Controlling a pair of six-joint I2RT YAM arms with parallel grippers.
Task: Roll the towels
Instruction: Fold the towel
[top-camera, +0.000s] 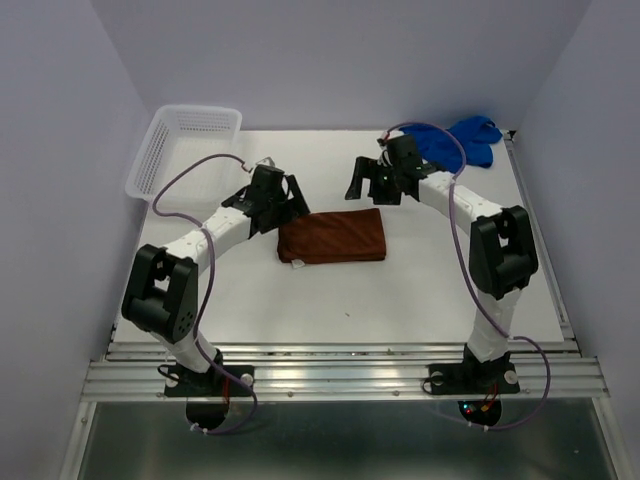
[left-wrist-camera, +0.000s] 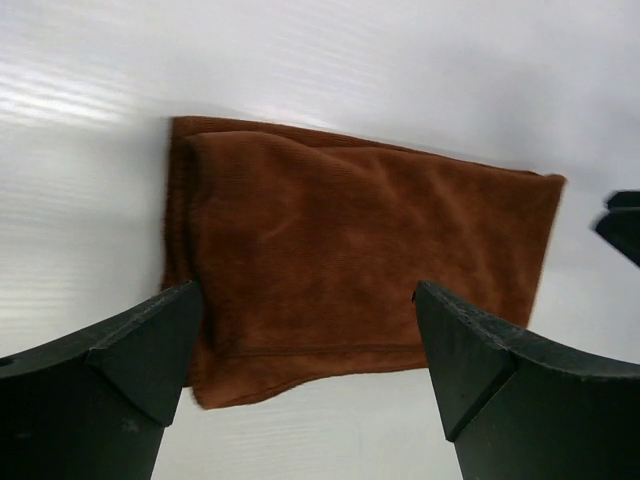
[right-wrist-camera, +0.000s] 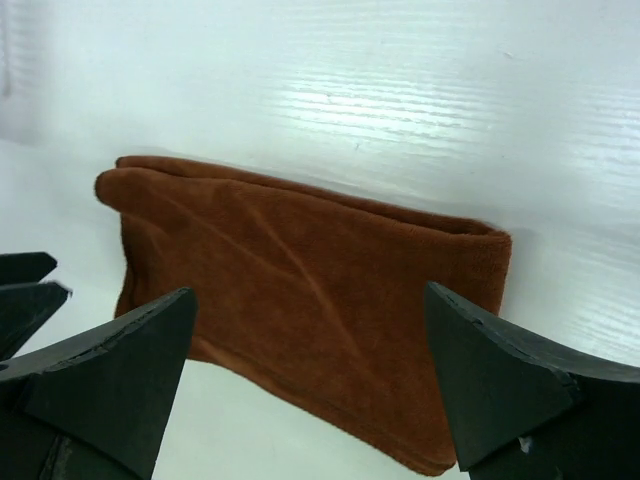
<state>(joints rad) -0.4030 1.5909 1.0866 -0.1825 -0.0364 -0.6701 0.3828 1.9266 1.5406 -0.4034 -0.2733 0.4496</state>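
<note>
While jaws gape, left gripper (top-camera: 288, 203), right gripper (top-camera: 368, 188) flank brown towel (top-camera: 333, 236)

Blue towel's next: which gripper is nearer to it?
Right. The right gripper is left of the blue towel; the left gripper is farther left, beside the brown towel.

White mesh basket (top-camera: 152, 158), far left
</note>
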